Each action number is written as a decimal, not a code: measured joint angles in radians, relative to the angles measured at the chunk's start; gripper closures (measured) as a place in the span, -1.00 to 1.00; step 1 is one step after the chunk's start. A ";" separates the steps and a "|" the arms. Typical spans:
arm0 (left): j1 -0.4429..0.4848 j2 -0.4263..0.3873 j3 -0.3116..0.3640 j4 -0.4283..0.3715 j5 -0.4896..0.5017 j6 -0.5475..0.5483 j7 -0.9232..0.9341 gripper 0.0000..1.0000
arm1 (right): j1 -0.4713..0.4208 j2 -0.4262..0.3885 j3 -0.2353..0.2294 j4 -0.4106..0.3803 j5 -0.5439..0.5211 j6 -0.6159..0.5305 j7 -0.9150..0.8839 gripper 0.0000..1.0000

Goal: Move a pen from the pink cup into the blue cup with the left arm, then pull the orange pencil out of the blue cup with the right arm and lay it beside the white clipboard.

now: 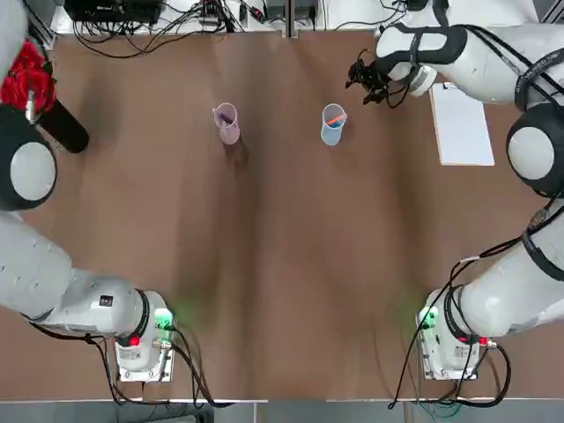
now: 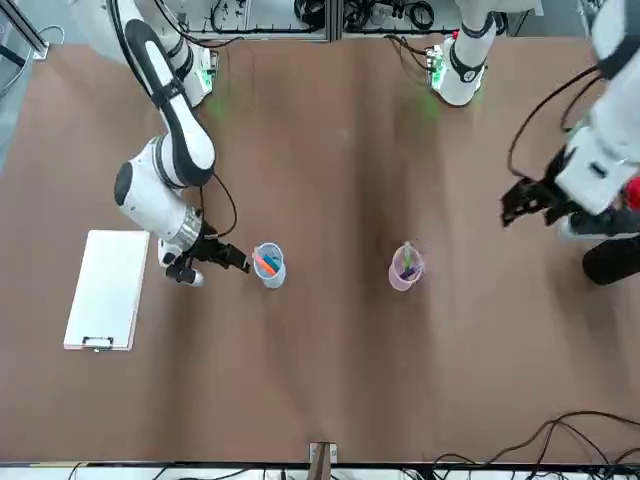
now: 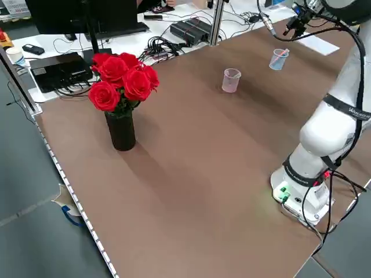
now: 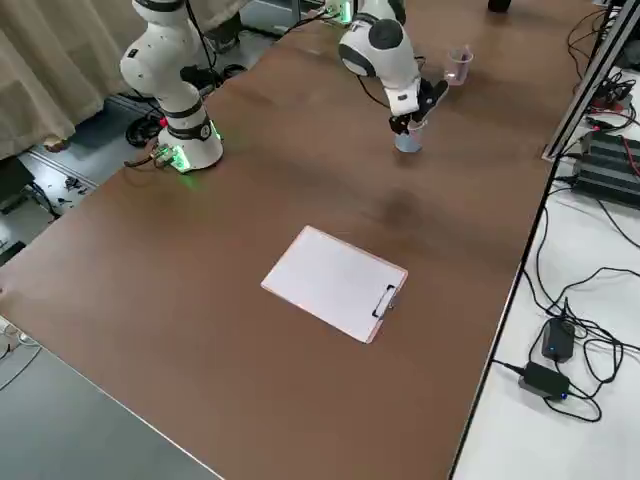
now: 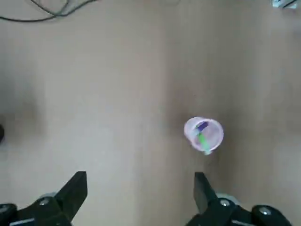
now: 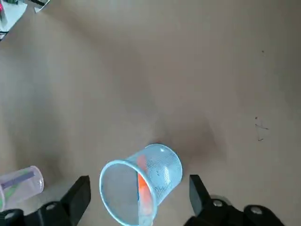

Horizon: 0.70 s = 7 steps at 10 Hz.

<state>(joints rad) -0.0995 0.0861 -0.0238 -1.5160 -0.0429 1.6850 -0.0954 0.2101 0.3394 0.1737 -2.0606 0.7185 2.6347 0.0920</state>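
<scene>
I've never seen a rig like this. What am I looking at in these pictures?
Two white robot arms face you in the front view. The top view looks straight down, two views look diagonally from the sides, and two ride on the wrists.

On the brown table stand a pink plastic cup with a green and a purple pen, a blue plastic cup with an orange pencil, a white clipboard and red roses.

The right gripper is open by the blue cup; the left, also open, hovers. Neither holds anything.

Showing no readable text, label, brand, number or sign | bearing no legible lettering anywhere, near or far, left or right
</scene>
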 joint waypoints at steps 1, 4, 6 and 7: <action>0.001 -0.033 0.031 -0.036 0.000 0.000 0.051 -1.00 | 0.003 0.011 0.013 -0.006 0.022 0.033 0.000 -0.84; 0.029 -0.074 0.042 -0.092 0.000 0.000 0.073 -1.00 | 0.017 0.061 0.068 -0.010 0.066 0.142 0.000 -0.61; 0.030 -0.093 0.041 -0.121 0.000 0.002 0.073 -1.00 | 0.021 0.079 0.078 -0.011 0.068 0.161 0.001 -0.38; 0.030 -0.099 0.041 -0.126 0.000 0.002 0.070 -1.00 | 0.021 0.081 0.078 -0.012 0.068 0.161 0.001 -0.34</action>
<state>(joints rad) -0.0697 -0.0124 0.0175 -1.6417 -0.0432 1.6866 -0.0254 0.2315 0.4202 0.2517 -2.0727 0.7865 2.7958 0.0934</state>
